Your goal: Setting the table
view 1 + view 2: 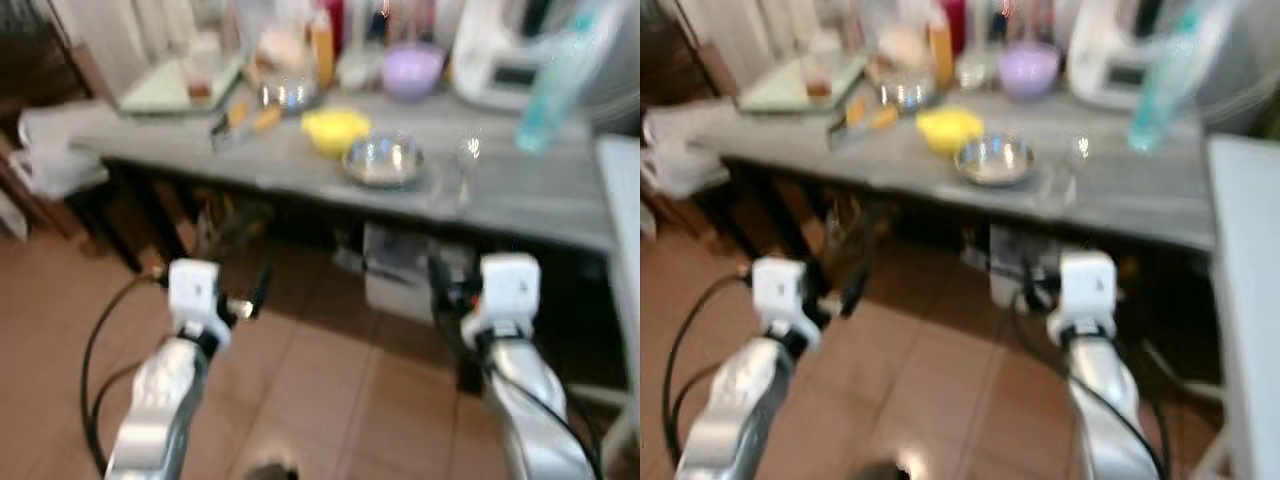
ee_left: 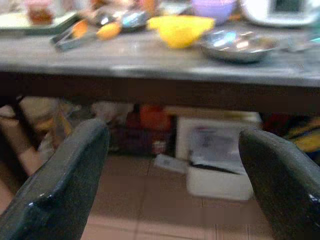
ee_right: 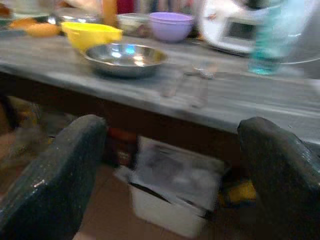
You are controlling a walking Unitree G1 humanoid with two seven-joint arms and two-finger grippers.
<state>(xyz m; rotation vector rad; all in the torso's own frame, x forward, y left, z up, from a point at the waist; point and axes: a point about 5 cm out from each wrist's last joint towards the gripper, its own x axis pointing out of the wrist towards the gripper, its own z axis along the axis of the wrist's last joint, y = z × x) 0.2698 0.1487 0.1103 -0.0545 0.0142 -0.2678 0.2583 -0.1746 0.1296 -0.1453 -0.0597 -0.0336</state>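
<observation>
Steel bowl: sitting upper centre on the grey counter, just beside the yellow bowl.
Left gripper: fingers spreading apart, holding nothing.
Right gripper: fingers spreading apart, holding nothing.

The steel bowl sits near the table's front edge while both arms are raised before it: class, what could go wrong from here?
1. The steel bowl lies close to the table edge; a misjudged reach by the open right gripper could push it off.
2. A clear glass beside it is hard to see and might be knocked.
3. The head views are blurred, so aiming may be poor.
</observation>
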